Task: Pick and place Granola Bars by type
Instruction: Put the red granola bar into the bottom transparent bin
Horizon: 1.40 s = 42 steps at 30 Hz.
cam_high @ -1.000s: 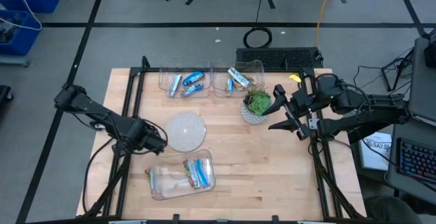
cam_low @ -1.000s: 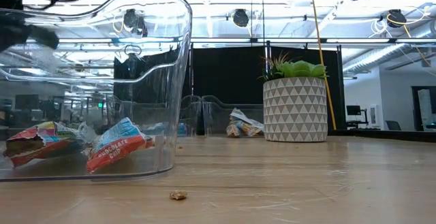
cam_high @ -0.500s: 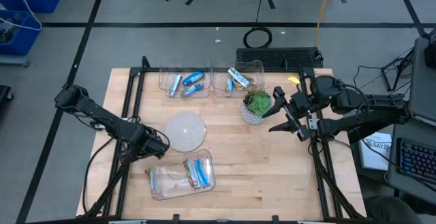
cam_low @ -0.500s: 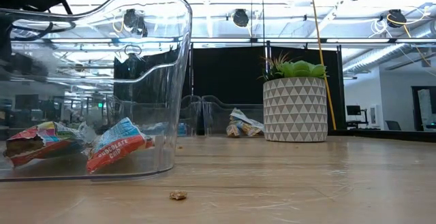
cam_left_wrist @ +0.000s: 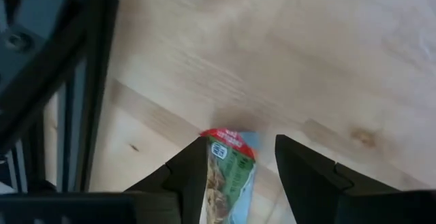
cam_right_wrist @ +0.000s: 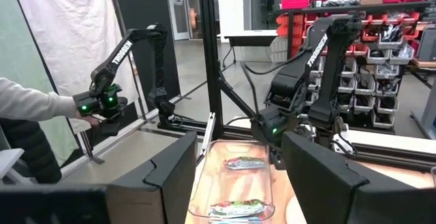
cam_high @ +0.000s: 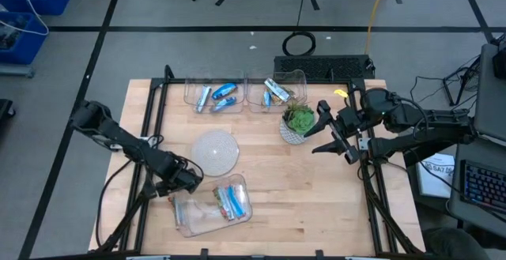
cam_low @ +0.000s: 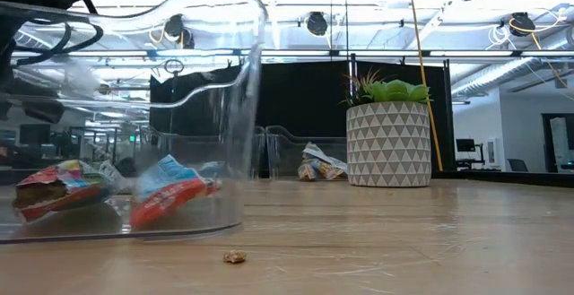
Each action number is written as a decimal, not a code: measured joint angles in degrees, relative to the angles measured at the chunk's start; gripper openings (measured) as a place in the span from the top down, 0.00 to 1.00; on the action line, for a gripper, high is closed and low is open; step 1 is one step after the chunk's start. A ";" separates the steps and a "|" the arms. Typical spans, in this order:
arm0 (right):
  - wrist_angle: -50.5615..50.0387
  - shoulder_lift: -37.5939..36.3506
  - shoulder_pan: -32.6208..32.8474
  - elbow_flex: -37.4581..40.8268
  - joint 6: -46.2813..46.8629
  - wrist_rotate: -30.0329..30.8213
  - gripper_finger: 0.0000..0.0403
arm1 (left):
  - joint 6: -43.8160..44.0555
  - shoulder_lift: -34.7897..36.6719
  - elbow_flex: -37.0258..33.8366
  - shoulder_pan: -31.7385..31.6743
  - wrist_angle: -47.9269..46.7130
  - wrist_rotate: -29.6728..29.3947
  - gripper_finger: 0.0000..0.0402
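Now the left tool (cam_left_wrist: 235, 166) lowers toward a granola bar (cam_left_wrist: 227, 178) — right tool (cam_high: 330, 130) released, beside the plant (cam_high: 299, 119).

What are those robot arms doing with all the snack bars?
They're sorting granola bars into clear tubs by kind. The left gripper is down at the near tub, and a granola bar sits below its fingers. The right gripper waits, open, beside the potted plant. Two far tubs already have bars inside.
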<state>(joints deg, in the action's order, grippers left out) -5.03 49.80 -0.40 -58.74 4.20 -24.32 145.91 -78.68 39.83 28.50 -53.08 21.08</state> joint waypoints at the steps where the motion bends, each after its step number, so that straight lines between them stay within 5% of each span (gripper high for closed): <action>1: 0.01 0.00 0.00 0.00 -0.33 0.00 0.48 | 0.00 -0.52 0.00 0.20 0.78 0.10 0.56; 36: 0.01 0.00 0.00 0.02 -0.85 0.09 0.48 | 0.65 -9.95 0.35 6.02 13.19 4.12 0.57; 39: 0.06 0.00 0.00 0.02 -0.76 0.11 0.48 | -0.54 -9.95 0.31 5.62 13.27 3.01 0.65; 42: 0.25 0.00 0.00 0.02 -0.71 0.15 0.48 | -2.57 -9.11 0.22 5.22 13.23 0.48 0.84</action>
<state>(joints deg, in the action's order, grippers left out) -4.78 49.80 -0.40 -58.72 3.49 -24.16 143.34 -87.79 40.05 33.72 -39.86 21.56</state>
